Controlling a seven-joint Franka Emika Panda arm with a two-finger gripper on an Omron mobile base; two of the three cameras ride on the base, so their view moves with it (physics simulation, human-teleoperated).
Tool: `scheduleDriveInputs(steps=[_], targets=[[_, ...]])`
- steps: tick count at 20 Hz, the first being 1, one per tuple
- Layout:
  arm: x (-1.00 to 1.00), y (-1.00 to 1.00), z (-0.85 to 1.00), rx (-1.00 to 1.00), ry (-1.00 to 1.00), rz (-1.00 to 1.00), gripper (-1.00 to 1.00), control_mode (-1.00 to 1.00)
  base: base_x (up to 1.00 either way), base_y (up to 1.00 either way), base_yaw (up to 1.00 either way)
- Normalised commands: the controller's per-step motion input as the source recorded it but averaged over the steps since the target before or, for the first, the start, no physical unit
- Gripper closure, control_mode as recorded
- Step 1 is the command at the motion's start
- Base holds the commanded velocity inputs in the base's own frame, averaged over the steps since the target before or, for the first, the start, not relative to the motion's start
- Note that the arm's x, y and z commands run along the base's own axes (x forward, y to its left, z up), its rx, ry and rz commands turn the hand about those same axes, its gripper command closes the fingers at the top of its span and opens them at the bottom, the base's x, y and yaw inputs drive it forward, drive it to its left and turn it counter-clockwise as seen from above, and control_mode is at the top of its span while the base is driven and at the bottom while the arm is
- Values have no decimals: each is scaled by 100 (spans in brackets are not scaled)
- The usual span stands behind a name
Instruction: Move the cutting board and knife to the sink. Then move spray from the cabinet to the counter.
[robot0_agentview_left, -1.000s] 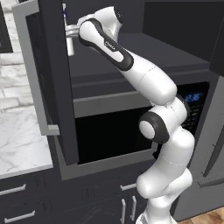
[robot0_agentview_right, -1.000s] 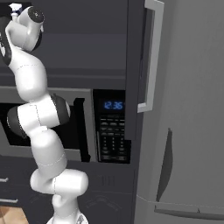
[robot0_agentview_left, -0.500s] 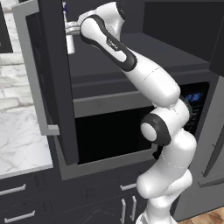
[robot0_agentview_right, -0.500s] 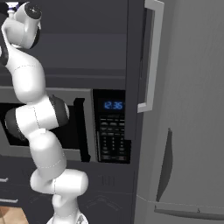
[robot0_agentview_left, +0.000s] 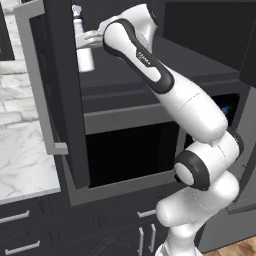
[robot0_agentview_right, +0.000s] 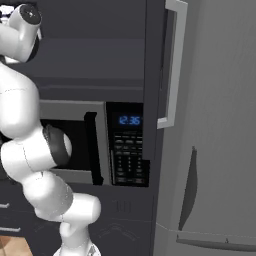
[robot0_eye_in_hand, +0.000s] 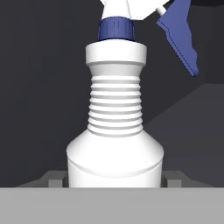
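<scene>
One slim white spray bottle (robot0_eye_in_hand: 114, 148) with a ribbed neck, a blue collar and a blue trigger stands upright in the middle of the hand view. It is inside the tall dark charcoal cabinet (robot0_agentview_left: 62, 100), whose door hangs open. In the left base view the spray bottle (robot0_agentview_left: 85, 56) sits at the upper left of the frame, just behind the door's edge.

The end effector (robot0_eye_in_hand: 114, 181) straddles its lower body, with a fingertip (robot0_eye_in_hand: 54, 180) pressed against each side. It looks clamped on the bottle rather than standing apart.

Over the last second the white arm (robot0_agentview_left: 190, 105) has swung its forearm a little lower and further right. The bottle has moved a little to the right in the left base view and the grip width has not changed. I judge that the grasp is made and the pull out of the cabinet has hardly begun. The white marble table (robot0_agentview_left: 20, 160) at the lower left is the likely drop place.

The bottle's base is cut off at the bottom of the hand view, so I cannot tell whether it rests on the shelf or is lifted. The nozzle tip runs off the top edge. From the left base view the wrist covers part of the bottle.
</scene>
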Motion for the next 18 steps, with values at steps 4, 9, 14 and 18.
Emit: scheduleDriveInputs(steps=[4,9,14,18], targets=[[-87,-5,0,0,-2,0,100,-100,0,0,0],[-100,-18,0,0,0,-3,100,-100,0,0,0],[-100,-40,-3,0,0,-6,100,-100,0,0,0],[-100,-72,-31,0,0,-5,100,-100,0,0,0]])
